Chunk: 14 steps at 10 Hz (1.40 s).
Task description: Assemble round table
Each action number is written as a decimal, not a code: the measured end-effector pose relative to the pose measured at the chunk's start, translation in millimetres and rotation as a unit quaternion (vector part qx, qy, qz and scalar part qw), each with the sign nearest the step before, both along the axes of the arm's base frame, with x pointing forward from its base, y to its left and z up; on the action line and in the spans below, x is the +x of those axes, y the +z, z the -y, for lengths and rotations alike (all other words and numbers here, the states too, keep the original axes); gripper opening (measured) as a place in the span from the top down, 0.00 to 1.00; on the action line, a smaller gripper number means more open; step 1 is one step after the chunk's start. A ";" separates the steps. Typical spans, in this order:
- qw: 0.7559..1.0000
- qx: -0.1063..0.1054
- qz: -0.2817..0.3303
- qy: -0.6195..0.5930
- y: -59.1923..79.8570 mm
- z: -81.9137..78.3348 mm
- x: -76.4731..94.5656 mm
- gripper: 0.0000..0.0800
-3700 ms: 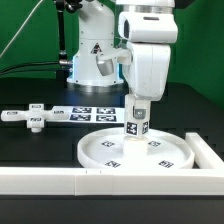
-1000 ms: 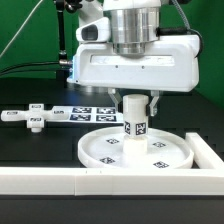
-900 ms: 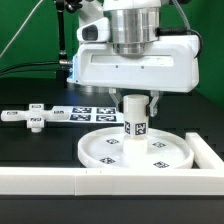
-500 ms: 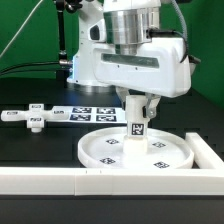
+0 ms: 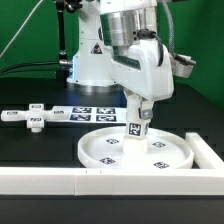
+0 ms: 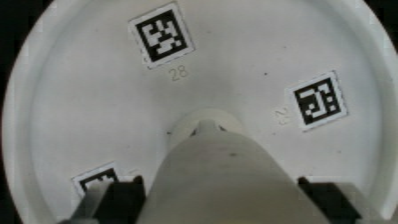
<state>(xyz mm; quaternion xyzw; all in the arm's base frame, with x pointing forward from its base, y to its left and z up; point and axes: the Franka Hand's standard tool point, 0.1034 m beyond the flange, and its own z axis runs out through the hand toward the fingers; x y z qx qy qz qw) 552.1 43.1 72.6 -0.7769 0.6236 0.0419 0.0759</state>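
The jaws are clamped on the post (image 5: 137,126), which stands nearly upright with its lower end at the centre of the disc (image 5: 95,152). The disc lies on the black surface (image 5: 30,148), just beside the wall (image 5: 60,182). The foot piece (image 5: 33,118) lies well apart, at the exterior view's left.
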 end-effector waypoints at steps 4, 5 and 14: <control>0.997 0.001 -0.008 0.072 1.2 -4.2 -2.7 0.26; 0.992 -0.004 0.001 0.129 4.1 -6.5 0.6 0.20; 0.876 -0.014 0.057 0.478 6.8 -2.7 6.3 0.19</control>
